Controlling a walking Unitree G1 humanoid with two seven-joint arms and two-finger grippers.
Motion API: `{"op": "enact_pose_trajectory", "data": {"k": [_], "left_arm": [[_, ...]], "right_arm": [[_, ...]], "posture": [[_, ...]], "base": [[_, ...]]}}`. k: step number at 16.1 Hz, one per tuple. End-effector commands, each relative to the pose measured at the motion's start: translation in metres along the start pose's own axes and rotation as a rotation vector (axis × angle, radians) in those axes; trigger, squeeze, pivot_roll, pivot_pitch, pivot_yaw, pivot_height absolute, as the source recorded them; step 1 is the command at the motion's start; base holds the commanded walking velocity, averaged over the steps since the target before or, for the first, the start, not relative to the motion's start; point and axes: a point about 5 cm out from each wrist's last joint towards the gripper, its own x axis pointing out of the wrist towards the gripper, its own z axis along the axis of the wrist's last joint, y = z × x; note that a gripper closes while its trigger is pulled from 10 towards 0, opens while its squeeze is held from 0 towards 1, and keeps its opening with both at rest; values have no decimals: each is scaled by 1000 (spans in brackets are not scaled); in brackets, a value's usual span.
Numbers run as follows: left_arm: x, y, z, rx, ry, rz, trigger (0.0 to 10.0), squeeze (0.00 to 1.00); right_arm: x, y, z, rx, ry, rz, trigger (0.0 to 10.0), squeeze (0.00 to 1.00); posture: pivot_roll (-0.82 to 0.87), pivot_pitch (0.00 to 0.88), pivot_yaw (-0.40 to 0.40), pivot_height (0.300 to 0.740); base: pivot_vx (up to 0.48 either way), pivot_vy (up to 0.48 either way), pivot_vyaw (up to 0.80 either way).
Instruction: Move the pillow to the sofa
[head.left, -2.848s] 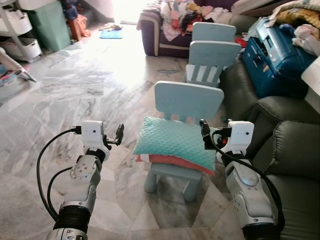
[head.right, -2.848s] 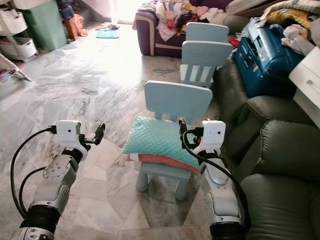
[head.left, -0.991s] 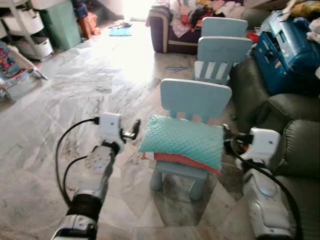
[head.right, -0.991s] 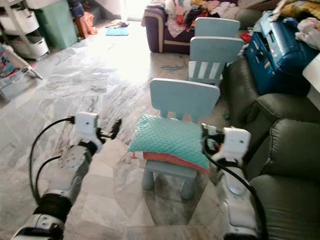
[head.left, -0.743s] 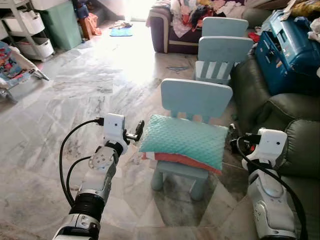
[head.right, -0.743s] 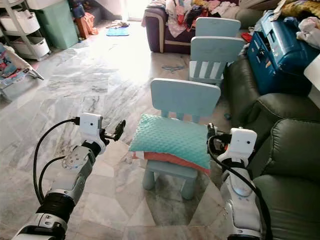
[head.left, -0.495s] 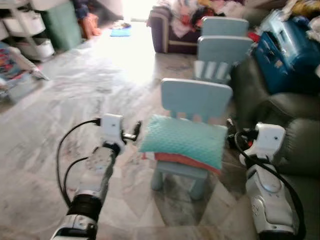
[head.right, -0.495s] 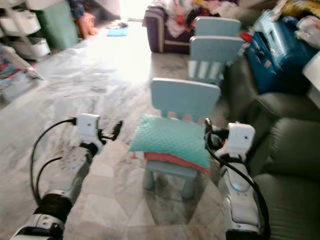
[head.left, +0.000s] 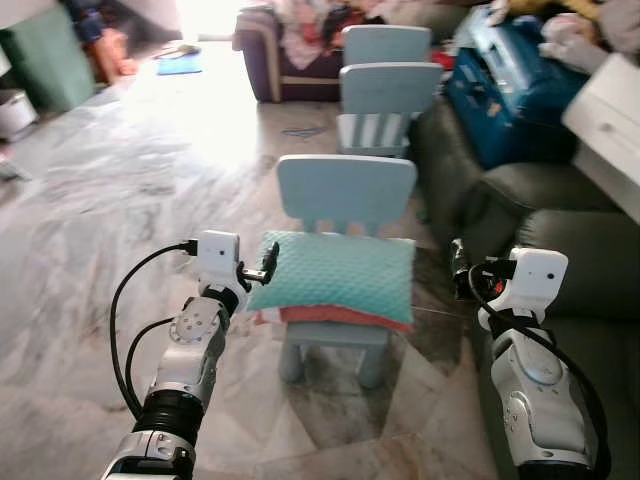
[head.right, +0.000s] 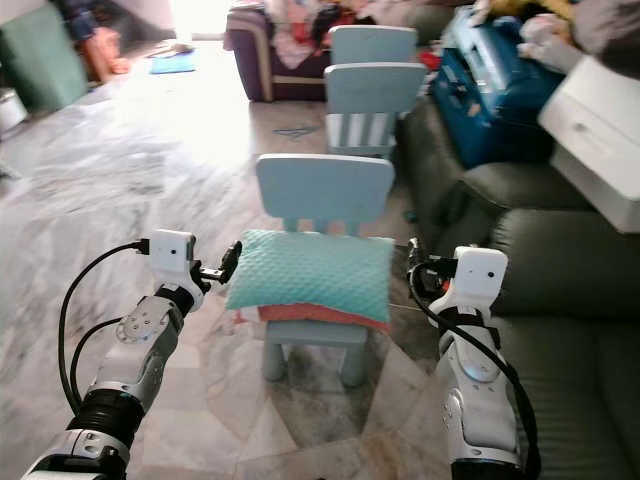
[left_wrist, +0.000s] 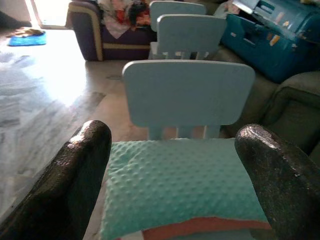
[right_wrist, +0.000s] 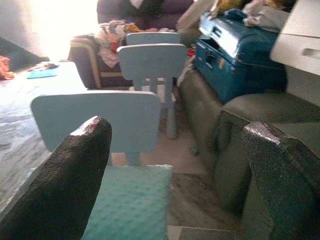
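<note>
Both grippers, left gripper (head.left: 268, 262) and right gripper (head.left: 458, 270), fingers spread, flank the teal pillow (head.left: 335, 278) on the blue chair (head.left: 345, 192); squeeze its side edges evenly before lifting.

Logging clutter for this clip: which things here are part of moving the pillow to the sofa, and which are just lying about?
Part of the job:
teal pillow on the small blue chair
dark green sofa
left gripper, open beside the pillow
right gripper, open

Just lying about:
two more blue chairs
blue case on the sofa
clothes-piled purple couch
</note>
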Motion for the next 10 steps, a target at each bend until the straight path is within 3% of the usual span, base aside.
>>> {"op": "enact_pose_trajectory", "data": {"k": [1, 10], "left_arm": [[-1, 3, -1, 3, 9, 8, 10000, 0], [-3, 4, -2, -1, 11, 7, 10000, 0]], "right_arm": [[1, 3, -1, 7, 11, 10, 10000, 0], [2, 7, -3, 13, 21, 22, 10000, 0]], "posture": [[-172, 48, 14, 740], [-162, 55, 13, 740]], "base": [[0, 0, -800], [0, 0, -800]]}}
